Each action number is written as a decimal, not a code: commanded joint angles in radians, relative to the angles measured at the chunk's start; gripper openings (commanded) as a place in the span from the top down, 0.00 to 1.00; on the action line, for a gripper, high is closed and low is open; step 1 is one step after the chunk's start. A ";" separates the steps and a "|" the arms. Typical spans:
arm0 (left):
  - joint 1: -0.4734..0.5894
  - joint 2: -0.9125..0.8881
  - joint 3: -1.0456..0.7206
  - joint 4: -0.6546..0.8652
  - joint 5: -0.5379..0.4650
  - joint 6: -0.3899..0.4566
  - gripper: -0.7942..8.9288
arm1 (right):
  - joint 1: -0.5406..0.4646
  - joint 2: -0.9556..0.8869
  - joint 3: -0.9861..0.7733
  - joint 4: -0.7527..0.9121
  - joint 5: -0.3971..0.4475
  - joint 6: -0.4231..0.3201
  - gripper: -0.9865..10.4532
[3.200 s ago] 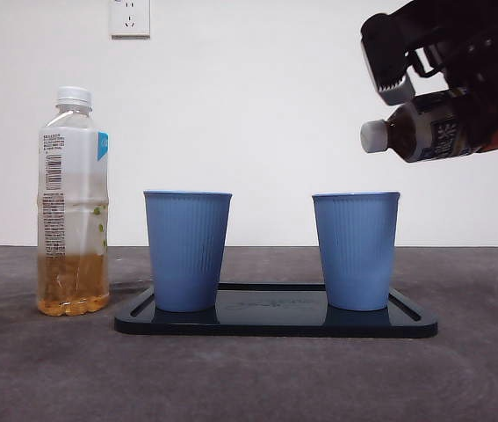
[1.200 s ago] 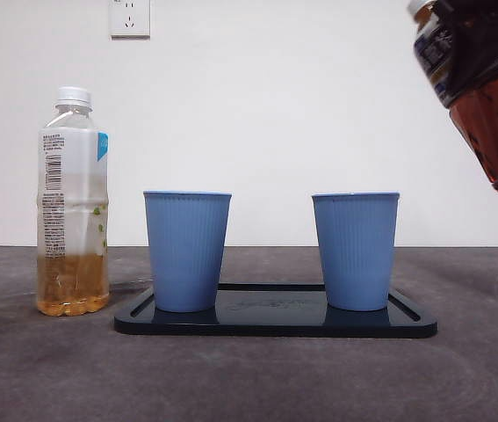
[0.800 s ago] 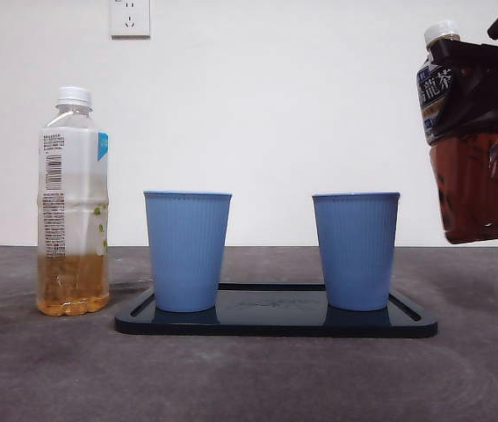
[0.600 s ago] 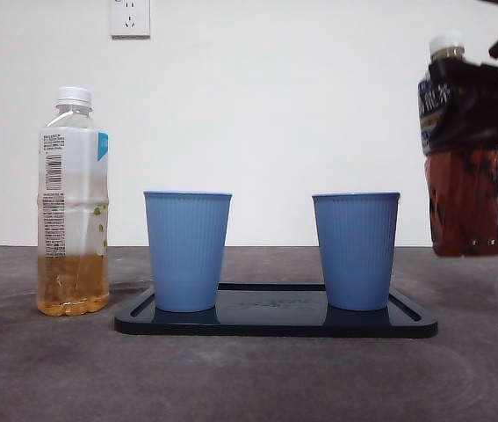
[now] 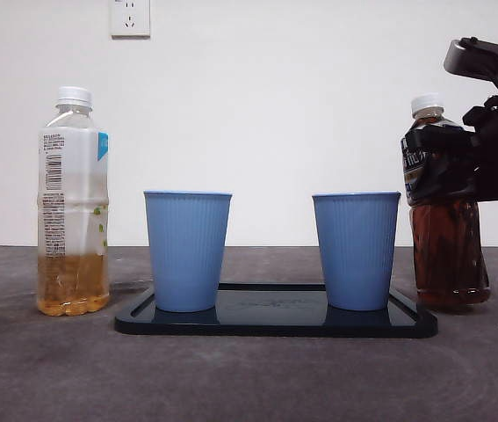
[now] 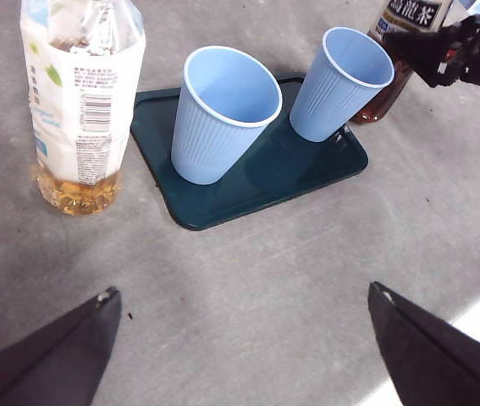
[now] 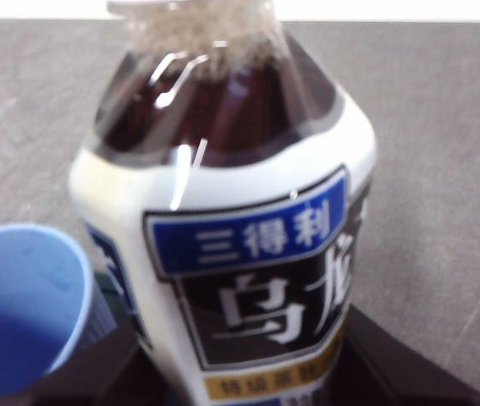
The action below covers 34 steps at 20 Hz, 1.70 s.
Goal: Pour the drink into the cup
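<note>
My right gripper (image 5: 472, 167) is opening around a dark tea bottle (image 5: 446, 255) with a white cap, at its label. The bottle stands upright with its base at table level, just right of the tray. It fills the right wrist view (image 7: 231, 211) and shows in the left wrist view (image 6: 396, 42). Two blue ribbed cups stand on the dark tray (image 5: 275, 323): the left cup (image 5: 187, 251) and the right cup (image 5: 356, 251), which is next to the bottle (image 7: 19, 304). Both look empty in the left wrist view. My left gripper (image 6: 241, 292) is open and empty, high above the table's near side.
A clear bottle (image 5: 73, 202) with a white label and a little amber drink stands upright left of the tray, also in the left wrist view (image 6: 83, 93). The table is grey. A wall socket (image 5: 130, 18) is on the white wall behind.
My right gripper has swung the dark bottle from tilted over the right cup back to upright and lowered it to the table right of the tray. The cups and clear bottle have not moved.
</note>
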 commanded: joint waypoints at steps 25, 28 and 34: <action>-0.003 0.101 -0.022 0.171 -0.101 0.008 0.27 | -0.003 -0.153 0.024 -0.285 0.031 -0.021 0.49; -0.003 0.160 -0.053 0.256 -0.101 0.008 0.27 | -0.002 -0.246 0.024 -0.420 0.033 0.008 0.49; -0.003 0.265 -0.131 0.430 -0.102 0.003 0.26 | 0.001 -0.476 0.024 -0.737 -0.026 0.057 0.49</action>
